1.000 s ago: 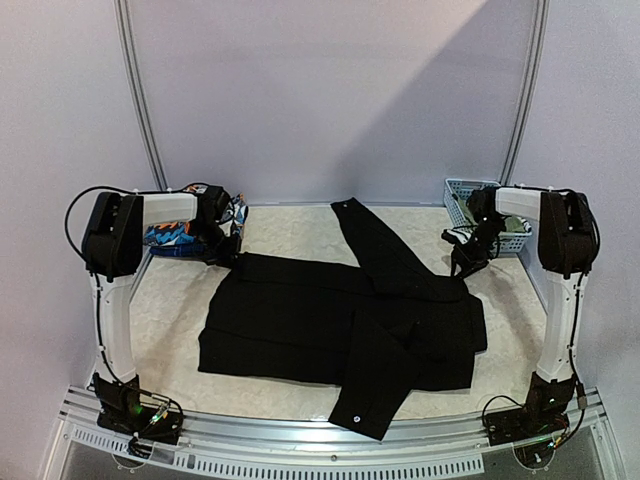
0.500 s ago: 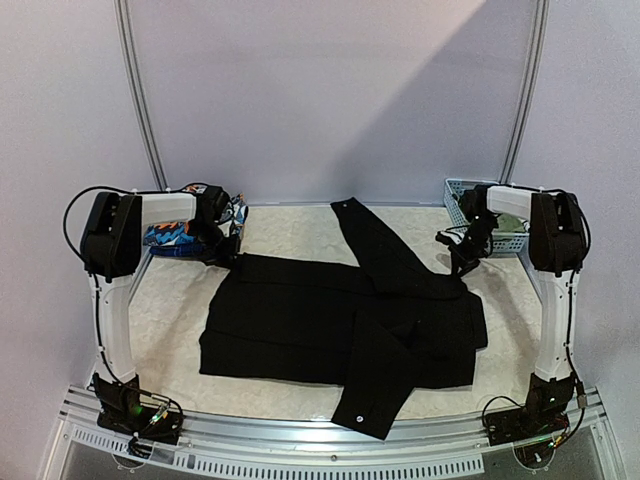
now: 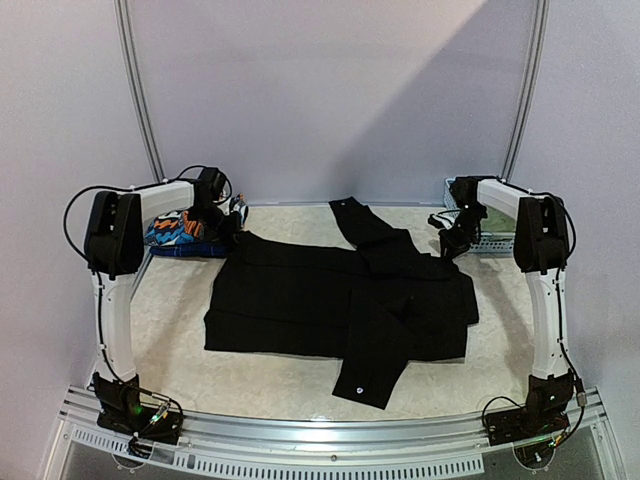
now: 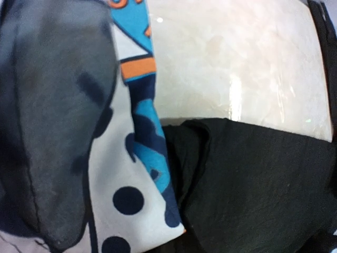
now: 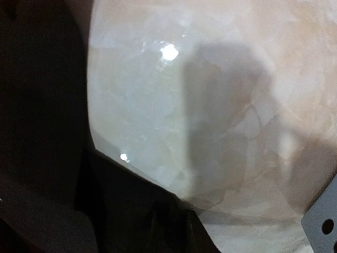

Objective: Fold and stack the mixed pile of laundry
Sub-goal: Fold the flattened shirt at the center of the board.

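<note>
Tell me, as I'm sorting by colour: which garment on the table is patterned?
The orange-blue-white print piece bunched at the far left edge; the big black garment spread across the middle is plain.

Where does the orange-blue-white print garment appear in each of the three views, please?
Top external: print garment at left, above centre.
Left wrist: print garment, a strip left of centre, top to bottom.
Right wrist: not in it.
Shared landmark: the black garment.

count | black long-sleeved garment (image 3: 330,300): 1 | printed garment (image 3: 172,232): 1 | lattice basket (image 3: 488,243): 1 | robot arms (image 3: 150,203): 2
</note>
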`<move>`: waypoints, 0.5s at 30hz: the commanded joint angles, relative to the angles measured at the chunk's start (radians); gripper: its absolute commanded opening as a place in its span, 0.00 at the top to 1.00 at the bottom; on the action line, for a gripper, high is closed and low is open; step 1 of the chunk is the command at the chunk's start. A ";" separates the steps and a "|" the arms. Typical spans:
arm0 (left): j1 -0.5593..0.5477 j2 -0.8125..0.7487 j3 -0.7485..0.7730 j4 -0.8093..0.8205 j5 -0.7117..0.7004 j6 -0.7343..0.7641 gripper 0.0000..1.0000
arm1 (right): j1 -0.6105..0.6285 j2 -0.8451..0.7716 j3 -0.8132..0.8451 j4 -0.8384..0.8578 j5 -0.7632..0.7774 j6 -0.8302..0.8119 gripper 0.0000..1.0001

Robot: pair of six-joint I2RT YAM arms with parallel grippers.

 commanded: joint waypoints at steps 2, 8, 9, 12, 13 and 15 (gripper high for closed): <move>-0.026 -0.065 0.001 -0.009 -0.008 0.003 0.75 | 0.006 -0.091 -0.054 0.011 -0.033 0.012 0.67; -0.130 -0.310 -0.037 -0.022 -0.037 0.080 0.56 | 0.008 -0.328 -0.094 -0.024 -0.084 0.001 0.50; -0.159 -0.349 -0.053 -0.027 -0.017 0.090 0.54 | 0.008 -0.358 -0.118 -0.024 -0.101 -0.008 0.49; -0.278 -0.473 -0.161 -0.007 0.035 0.136 0.51 | 0.008 -0.489 -0.253 -0.002 -0.183 -0.053 0.48; -0.325 -0.508 -0.218 0.016 0.059 0.146 0.50 | 0.012 -0.536 -0.336 0.007 -0.221 -0.080 0.47; -0.426 -0.567 -0.332 0.068 0.100 0.146 0.48 | 0.025 -0.628 -0.461 0.033 -0.249 -0.138 0.47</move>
